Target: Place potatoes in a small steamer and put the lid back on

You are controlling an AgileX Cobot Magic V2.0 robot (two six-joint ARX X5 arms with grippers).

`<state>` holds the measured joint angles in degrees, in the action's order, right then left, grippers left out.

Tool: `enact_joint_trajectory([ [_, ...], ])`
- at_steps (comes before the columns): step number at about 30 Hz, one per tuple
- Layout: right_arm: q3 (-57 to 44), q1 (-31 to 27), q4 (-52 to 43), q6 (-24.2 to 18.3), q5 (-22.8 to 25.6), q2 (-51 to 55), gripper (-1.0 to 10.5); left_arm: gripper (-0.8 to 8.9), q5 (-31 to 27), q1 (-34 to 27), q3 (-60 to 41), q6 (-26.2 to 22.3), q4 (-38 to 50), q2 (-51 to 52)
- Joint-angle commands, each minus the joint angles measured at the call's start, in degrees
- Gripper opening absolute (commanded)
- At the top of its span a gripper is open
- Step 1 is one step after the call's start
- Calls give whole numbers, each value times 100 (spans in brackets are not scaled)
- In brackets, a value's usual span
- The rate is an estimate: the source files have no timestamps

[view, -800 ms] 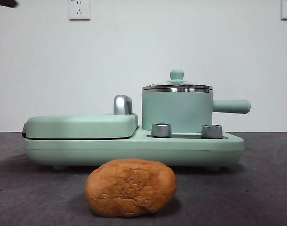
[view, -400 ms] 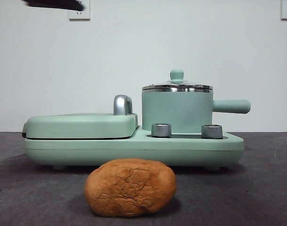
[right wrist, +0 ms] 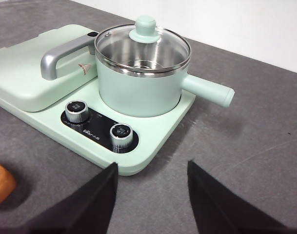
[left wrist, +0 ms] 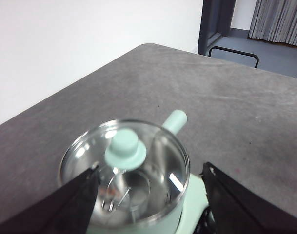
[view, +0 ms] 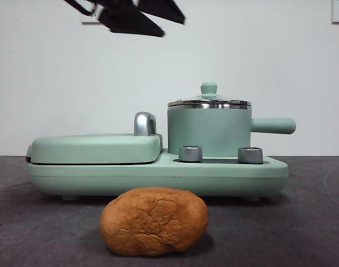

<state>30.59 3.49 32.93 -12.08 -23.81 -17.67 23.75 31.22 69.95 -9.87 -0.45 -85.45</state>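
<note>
One potato, one steamer, lid on.

Orange-brown potato lies before lidded mint steamer.

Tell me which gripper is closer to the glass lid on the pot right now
Left. The left gripper hangs open above and to the left of the lid, its jaws still clear of the knob. The right gripper sits back over the table in front of the cooker, away from the lid.
</note>
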Motion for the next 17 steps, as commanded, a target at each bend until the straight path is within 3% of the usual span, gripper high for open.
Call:
enact_joint_trajectory([
  [1,66,20,-33,118,9,-24,226,339,-17,131,439,-157,52,-474],
  [12,66,20,-33,116,9,-24,226,339,-20,299,1252,-120,470,-1751],
  [17,66,20,-33,116,7,-24,226,339,-22,297,1690,138,623,-2269],
])
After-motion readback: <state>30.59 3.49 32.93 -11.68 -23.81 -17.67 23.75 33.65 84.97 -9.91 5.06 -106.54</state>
